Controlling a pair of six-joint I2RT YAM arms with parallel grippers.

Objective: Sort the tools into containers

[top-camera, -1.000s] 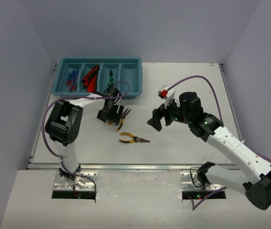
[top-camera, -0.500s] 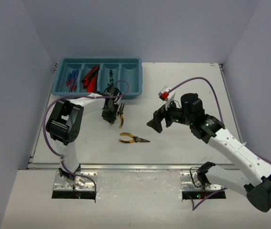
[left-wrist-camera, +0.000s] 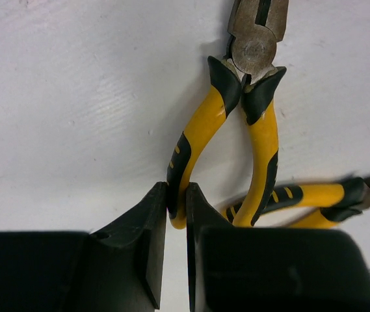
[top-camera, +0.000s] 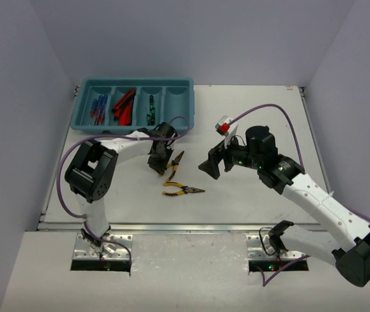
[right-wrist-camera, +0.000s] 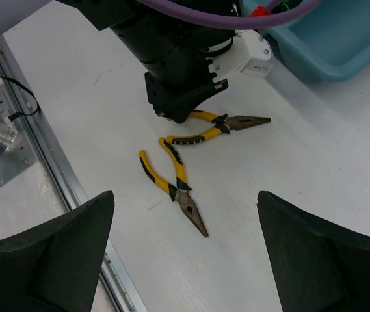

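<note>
A matte white worktop (top-camera: 250, 117) lies between plain pale walls (top-camera: 191, 39). Nearest the arm bases, the nearer pliers (top-camera: 183, 190) lie flat with no end effector touching them. They have yellow handles with black grips and bare grey metal jaws. In the left wrist view they are blurred, and their handles are cut off behind a black finger.

Just beyond, the left end effector (left-wrist-camera: 176, 195) is clamped on one handle of the farther pliers (left-wrist-camera: 237, 110), its two flat black fingers pressed together on the handle's black-tipped end. From above and in the right wrist view, the arm's own black body hides that grip.

To the right, well apart from both pliers, the right end effector (top-camera: 211, 166) hovers with its broad black fingers spread wide and nothing between them.

At the far left sits the teal plastic tray (top-camera: 132, 82). Its compartments hold blue-and-red screwdrivers (top-camera: 98, 106), red-and-black utility knives (top-camera: 124, 105) and a thin black-and-green precision screwdriver (top-camera: 151, 107), all too small to make out in detail.
</note>
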